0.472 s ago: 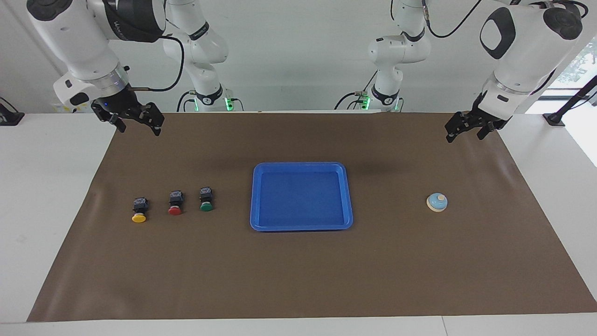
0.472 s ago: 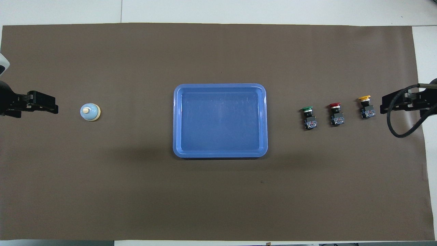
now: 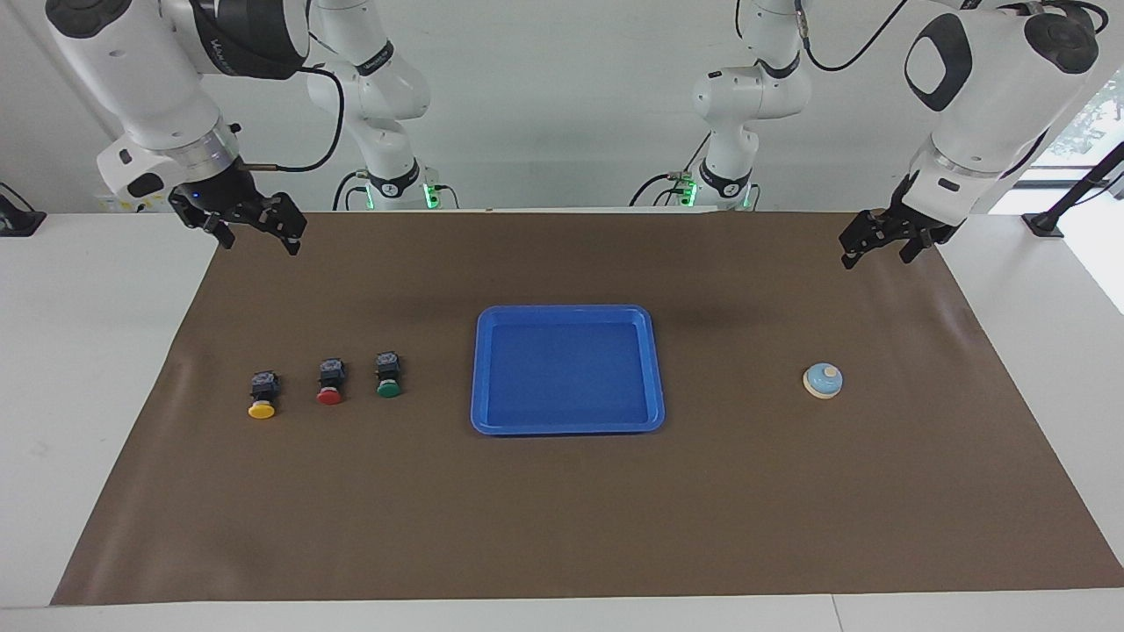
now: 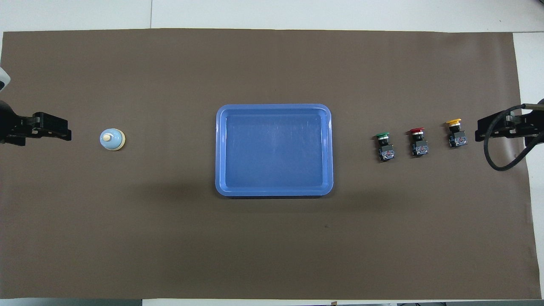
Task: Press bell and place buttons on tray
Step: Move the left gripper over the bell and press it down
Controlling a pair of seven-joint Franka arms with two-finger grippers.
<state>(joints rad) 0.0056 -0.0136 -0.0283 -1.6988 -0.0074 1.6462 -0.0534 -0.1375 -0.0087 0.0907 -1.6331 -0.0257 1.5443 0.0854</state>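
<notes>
The light-blue bell (image 3: 823, 380) (image 4: 112, 139) sits on the brown mat toward the left arm's end. The blue tray (image 3: 566, 310) (image 4: 274, 107) lies in the middle with nothing in it. Toward the right arm's end, three buttons stand in a row: green (image 3: 388, 377) (image 4: 384, 146), red (image 3: 329, 386) (image 4: 418, 142) and yellow (image 3: 262, 397) (image 4: 457, 134). My left gripper (image 3: 875, 261) (image 4: 63, 132) hangs open and holds nothing, over the mat's end past the bell. Over the mat's other end, past the yellow button, my right gripper (image 3: 262, 246) (image 4: 480, 131) is also open and holds nothing.
The brown mat (image 3: 562, 527) covers most of the white table (image 3: 88, 369). A black cable (image 4: 493, 157) loops down from the right wrist over the mat's end.
Both grippers have drifted very slightly outward toward their own ends of the table. The bell, tray and buttons have not moved.
</notes>
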